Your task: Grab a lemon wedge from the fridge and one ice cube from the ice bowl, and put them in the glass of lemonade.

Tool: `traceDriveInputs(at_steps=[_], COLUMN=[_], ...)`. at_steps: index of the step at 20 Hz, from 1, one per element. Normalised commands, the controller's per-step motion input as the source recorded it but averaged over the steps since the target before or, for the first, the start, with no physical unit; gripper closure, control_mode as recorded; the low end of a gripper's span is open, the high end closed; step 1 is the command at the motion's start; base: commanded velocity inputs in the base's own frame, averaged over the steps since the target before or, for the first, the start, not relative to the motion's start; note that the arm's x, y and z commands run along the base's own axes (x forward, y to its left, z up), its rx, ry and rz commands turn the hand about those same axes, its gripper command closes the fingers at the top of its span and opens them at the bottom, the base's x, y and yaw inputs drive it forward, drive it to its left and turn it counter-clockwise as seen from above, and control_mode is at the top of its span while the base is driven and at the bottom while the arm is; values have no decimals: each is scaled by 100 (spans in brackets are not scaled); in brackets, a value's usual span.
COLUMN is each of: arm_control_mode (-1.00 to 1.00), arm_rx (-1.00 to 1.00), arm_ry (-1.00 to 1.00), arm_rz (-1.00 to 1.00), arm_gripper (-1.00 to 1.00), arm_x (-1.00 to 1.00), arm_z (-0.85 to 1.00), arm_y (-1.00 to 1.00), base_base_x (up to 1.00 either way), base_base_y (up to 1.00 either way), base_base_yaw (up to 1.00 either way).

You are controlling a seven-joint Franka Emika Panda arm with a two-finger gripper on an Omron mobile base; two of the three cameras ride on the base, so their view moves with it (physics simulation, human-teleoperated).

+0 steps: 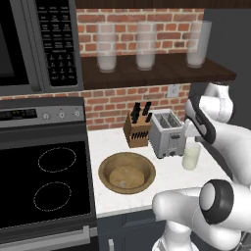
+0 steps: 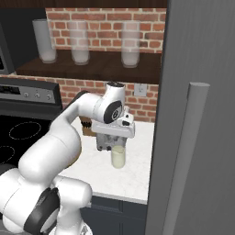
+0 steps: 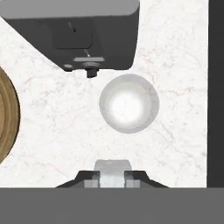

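- The ice bowl (image 1: 127, 172) sits left on the bench (image 1: 162, 179), one ice cube (image 1: 122, 184) apparently still in it.
- I hold the pincer (image 3: 113, 174) above the glass of lemonade (image 3: 129, 103), clamped on a small whitish piece, likely an ice cube; I'd centre over the rim, then release low.
- The fridge (image 2: 202, 114) stands shut at right.
- No readable writing anywhere.

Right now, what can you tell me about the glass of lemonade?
The glass of lemonade is a short clear tumbler, nearly full of pale creamy-yellow liquid. It stands upright on the white marble counter, just right of the toaster and apart from it, near the fridge. From the hand view it is a pale round disc. The gripper hangs directly above it, not touching.
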Motion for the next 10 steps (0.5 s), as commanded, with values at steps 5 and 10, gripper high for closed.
traceDriveInputs(at_steps=[5,10], arm_control_mode=[-100,-100], arm_rx=[0,0], arm_ry=[-4,-1], arm_rz=[0,0], arm_gripper=[100,100], arm_x=[15,27], arm_z=[0,0], arm_y=[0,-2], base_base_x=[0,0], base_base_y=[0,0], base_base_yaw=[0,0])
